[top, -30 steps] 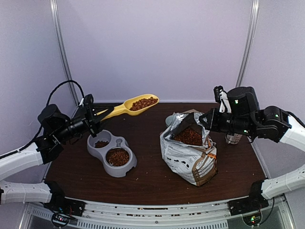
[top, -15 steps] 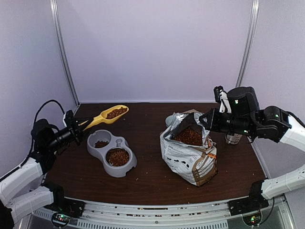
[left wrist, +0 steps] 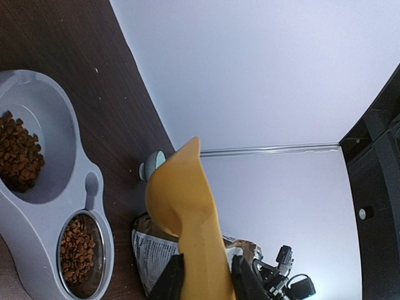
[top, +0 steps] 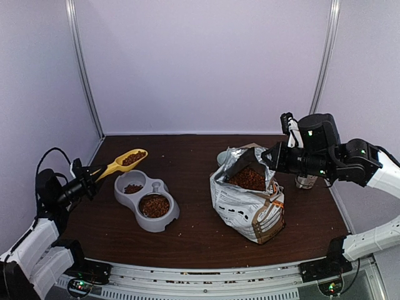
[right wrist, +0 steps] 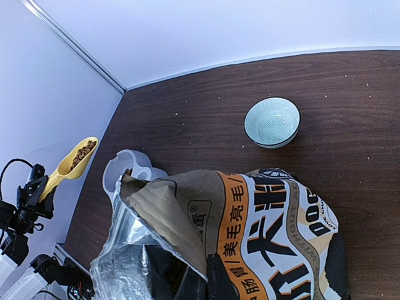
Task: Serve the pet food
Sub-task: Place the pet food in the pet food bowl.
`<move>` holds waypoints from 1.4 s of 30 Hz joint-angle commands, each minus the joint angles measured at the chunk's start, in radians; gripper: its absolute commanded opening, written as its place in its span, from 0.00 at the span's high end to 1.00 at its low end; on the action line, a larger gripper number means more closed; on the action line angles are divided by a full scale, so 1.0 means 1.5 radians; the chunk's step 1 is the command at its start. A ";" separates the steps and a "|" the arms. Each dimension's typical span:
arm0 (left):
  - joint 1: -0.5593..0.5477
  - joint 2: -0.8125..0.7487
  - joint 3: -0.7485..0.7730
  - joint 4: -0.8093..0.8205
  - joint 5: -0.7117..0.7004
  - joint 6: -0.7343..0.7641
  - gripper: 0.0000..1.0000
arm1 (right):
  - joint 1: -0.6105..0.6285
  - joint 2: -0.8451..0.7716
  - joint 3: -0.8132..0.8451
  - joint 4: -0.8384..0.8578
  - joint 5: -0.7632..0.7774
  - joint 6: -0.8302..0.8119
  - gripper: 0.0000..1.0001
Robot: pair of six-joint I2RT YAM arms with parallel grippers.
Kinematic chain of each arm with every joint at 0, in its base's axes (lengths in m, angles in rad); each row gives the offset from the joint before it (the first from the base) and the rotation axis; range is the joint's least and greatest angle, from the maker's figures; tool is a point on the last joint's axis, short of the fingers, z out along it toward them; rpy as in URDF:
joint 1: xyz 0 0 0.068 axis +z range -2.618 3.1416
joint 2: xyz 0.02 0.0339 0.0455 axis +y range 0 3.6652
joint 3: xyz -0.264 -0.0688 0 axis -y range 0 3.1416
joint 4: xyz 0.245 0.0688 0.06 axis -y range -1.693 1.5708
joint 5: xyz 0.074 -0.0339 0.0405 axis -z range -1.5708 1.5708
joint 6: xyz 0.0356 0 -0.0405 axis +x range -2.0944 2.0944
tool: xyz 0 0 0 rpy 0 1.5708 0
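Pet food [top: 132,157] fills the yellow scoop [top: 122,163], which my left gripper [top: 89,180] is shut on by the handle. The scoop hangs level above the table, just left of the grey double bowl [top: 166,188]. In the left wrist view the scoop [left wrist: 182,200] shows from below, between the black fingers [left wrist: 170,281]. Both cups of the bowl [left wrist: 92,185] hold kibble: a little in the far cup [top: 132,188], more in the near cup [top: 154,205]. My right gripper [top: 270,156] is shut on the rim of the open bag [top: 245,209], with kibble [top: 249,179] showing inside.
A small pale blue bowl [right wrist: 272,122] sits behind the bag, partly hidden in the top view. A clear bottle [top: 306,181] stands to the right of the bag under my right arm. Pale walls close in the table on the left, back and right.
My left arm has drawn back to the left and down, carrying the loaded scoop from the table's middle to beside the grey bowl. The right arm and the bag stay still.
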 commanded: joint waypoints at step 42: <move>0.093 0.107 0.291 -0.684 -0.055 0.633 1.00 | -0.011 -0.003 0.004 -0.046 0.021 -0.008 1.00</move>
